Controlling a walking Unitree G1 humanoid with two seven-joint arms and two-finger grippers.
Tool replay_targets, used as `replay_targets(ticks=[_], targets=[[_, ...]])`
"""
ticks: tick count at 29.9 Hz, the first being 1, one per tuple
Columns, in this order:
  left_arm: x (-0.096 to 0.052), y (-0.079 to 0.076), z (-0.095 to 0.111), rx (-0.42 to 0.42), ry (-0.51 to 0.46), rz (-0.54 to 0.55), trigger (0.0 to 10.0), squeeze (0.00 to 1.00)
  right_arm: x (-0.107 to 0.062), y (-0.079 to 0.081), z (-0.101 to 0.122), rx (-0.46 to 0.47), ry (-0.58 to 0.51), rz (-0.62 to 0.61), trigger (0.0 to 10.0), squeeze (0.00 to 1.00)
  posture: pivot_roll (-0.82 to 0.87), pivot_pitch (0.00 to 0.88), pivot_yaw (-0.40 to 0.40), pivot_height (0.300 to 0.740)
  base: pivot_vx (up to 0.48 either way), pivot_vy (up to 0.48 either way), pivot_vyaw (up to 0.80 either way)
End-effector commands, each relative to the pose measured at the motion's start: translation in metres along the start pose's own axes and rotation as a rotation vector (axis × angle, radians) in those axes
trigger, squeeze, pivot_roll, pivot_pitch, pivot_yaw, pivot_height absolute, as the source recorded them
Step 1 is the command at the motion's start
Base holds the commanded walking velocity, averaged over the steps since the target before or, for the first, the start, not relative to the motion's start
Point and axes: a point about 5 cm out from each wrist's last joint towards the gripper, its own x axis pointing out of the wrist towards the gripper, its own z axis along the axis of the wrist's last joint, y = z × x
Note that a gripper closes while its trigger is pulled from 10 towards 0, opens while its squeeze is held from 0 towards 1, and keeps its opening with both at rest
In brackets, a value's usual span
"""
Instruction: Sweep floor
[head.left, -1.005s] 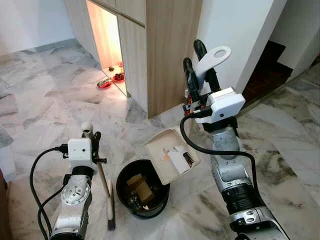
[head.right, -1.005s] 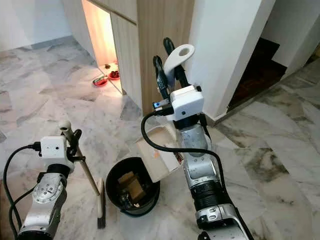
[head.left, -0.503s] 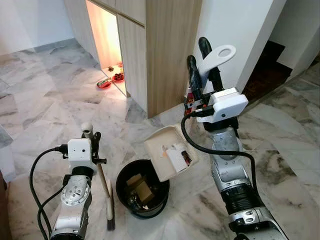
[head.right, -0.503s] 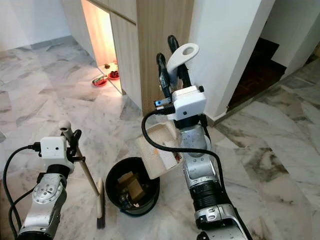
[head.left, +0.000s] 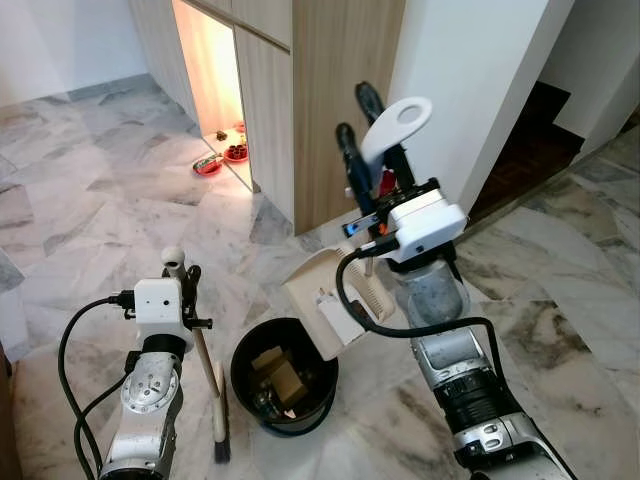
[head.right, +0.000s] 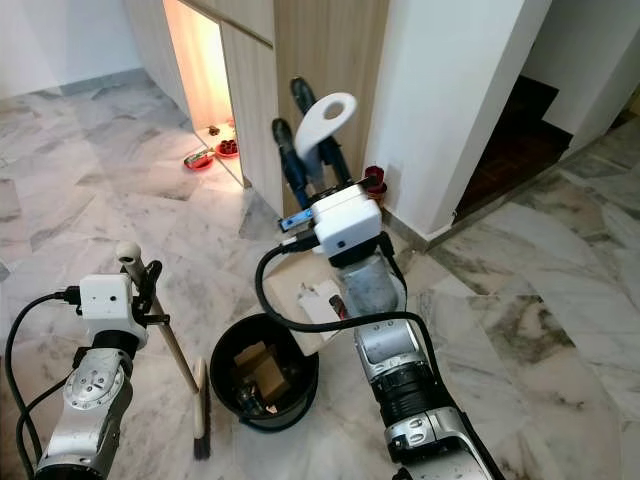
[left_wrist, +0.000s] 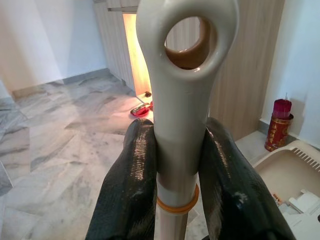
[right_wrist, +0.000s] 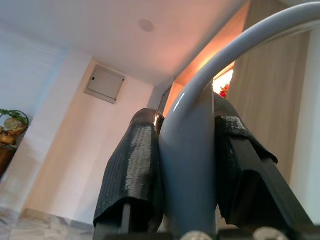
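My right gripper (head.left: 356, 112) is raised high and shut on the grey-white looped handle (head.left: 397, 120) of a cream dustpan (head.left: 322, 290). The pan hangs tilted over the rim of a black bin (head.left: 285, 378). White paper scraps lie in the pan, and brown scraps lie in the bin. In the right wrist view, both black fingers (right_wrist: 132, 170) clamp the handle (right_wrist: 187, 150). My left gripper (head.left: 182, 268) is shut on the broom handle (left_wrist: 185, 75) just below its eyelet. The broom's brush head (head.left: 220, 425) rests on the floor to the left of the bin.
A wooden cabinet (head.left: 335, 90) stands right behind the dustpan, with a lit niche holding red bowls (head.left: 210, 166) on its left. A white wall pillar (head.left: 470, 70), a red jar (head.right: 374, 180) at its foot and a dark stairway (head.left: 530, 140) lie to the right. Marble floor (head.left: 90, 200) spreads left.
My right arm has swung to the left, carrying the dustpan further over the bin and turning it. The left arm and the broom have stayed where they were.
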Motion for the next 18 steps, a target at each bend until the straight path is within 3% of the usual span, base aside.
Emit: replay_targets(ticks=[1, 18], targets=[[0.0025, 0.0019, 0.0117, 0.000, -0.061, -0.003, 10.0, 0.00, 0.0093, -0.0002, 0.0114, -0.009, -0.084, 0.009, 10.0, 0.00, 0.11, 0.000, -0.040, 0.740, 0.000, 0.000, 0.00], [0.0023, 0.0002, 0.0118, 0.009, -0.063, -0.011, 10.0, 0.00, 0.0079, 0.0094, 0.0106, -0.019, -0.087, 0.076, 10.0, 0.00, 0.12, 0.000, -0.047, 0.740, 0.000, 0.000, 0.00]])
